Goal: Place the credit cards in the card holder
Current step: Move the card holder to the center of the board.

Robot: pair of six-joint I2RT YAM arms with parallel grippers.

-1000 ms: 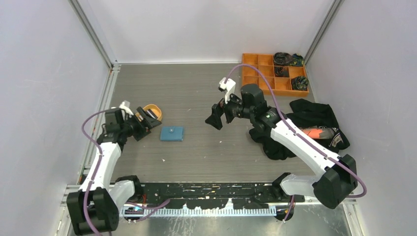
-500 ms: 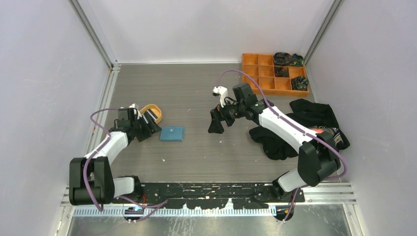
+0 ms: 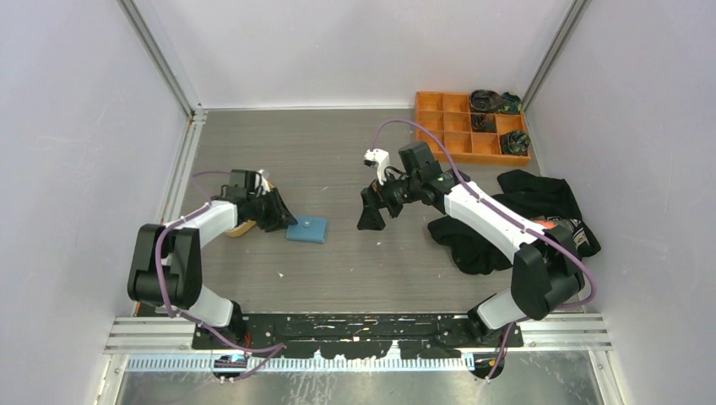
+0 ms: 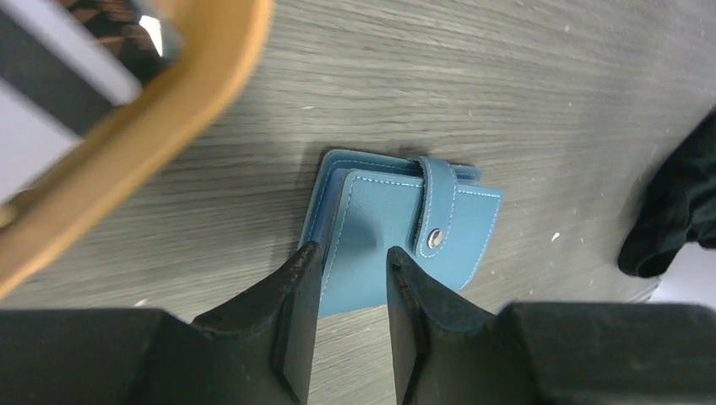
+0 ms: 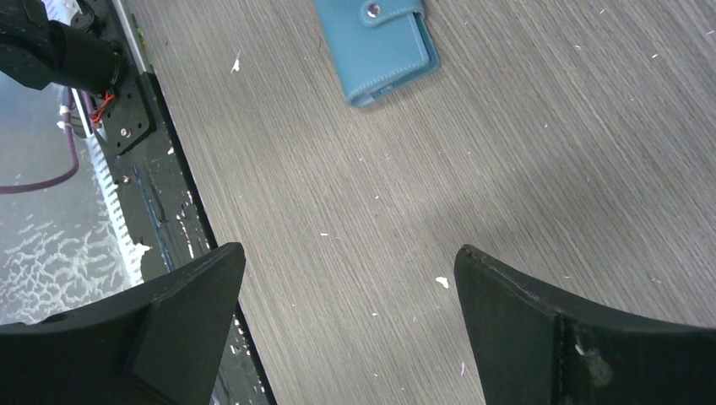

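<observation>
Grey wood-grain table (image 3: 338, 152), white walls on three sides.

Card holder (image 3: 306, 229): blue, folded shut, tab snapped, flat on the table left of centre. It sits just beside the orange tray (image 3: 242, 228), which is mostly hidden under the left arm in the top view.

Left gripper (image 3: 283, 218): low at the holder's left edge. Left wrist view shows the fingers (image 4: 297, 287) with a narrow gap and the tips over the holder's near edge. Blue cover is visible in the gap and nothing is clamped between them. Can't tell whether the tips touch the cover.

Credit cards (image 4: 80, 55): at least one light card with a dark stripe lies in the tray, seen close and blurred at the top left of the left wrist view. Count not readable.

Right gripper (image 3: 369, 218): raised over bare table right of the holder and well apart from it. Fingers are spread wide and hold nothing. The holder shows at the top of its wrist view.

Orange compartment box (image 3: 460, 126): far right corner, dark items in some right-hand cells.

Black cloth (image 3: 540, 211): heaped at the right side, under the right arm.
</observation>
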